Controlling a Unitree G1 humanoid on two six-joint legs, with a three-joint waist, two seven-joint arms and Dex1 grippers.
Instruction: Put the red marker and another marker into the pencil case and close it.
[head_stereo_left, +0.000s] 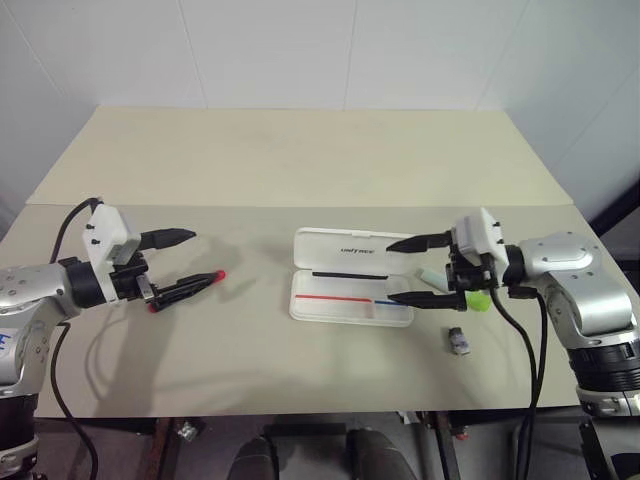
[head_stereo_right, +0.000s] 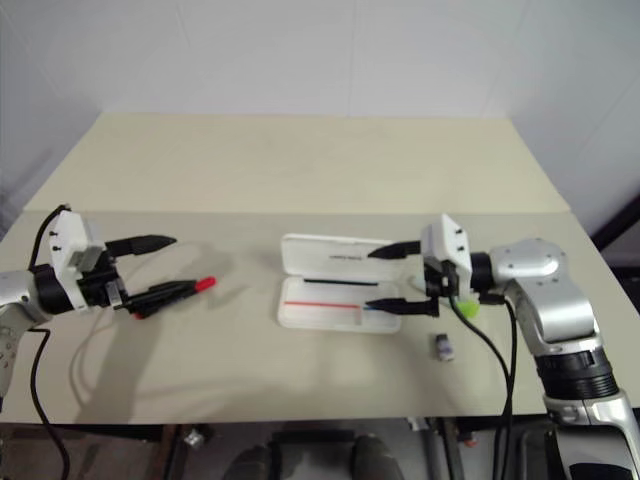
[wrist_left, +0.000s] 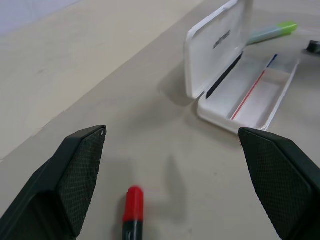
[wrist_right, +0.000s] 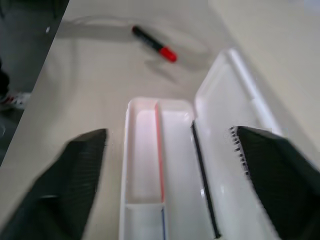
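Lying open and empty on the tabletop (head_stereo_left: 300, 160), the pencil case (head_stereo_left: 350, 300) awaits both markers. Each hand, left (head_stereo_left: 185, 262) and right (head_stereo_left: 412, 270), is spread wide and holds nothing. The red marker (head_stereo_left: 190, 289) rests under the left hand, apparently ungrasped; closing on it looks next. The left wrist view reveals the green-capped marker (wrist_left: 272, 32) beyond the case.

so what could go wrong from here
The red marker lies loose on the table under the open left gripper; a poor grab could roll it away. The open right gripper hovers at the open case, so its fingers could bump the raised lid. The green marker lies just to the right of the case.
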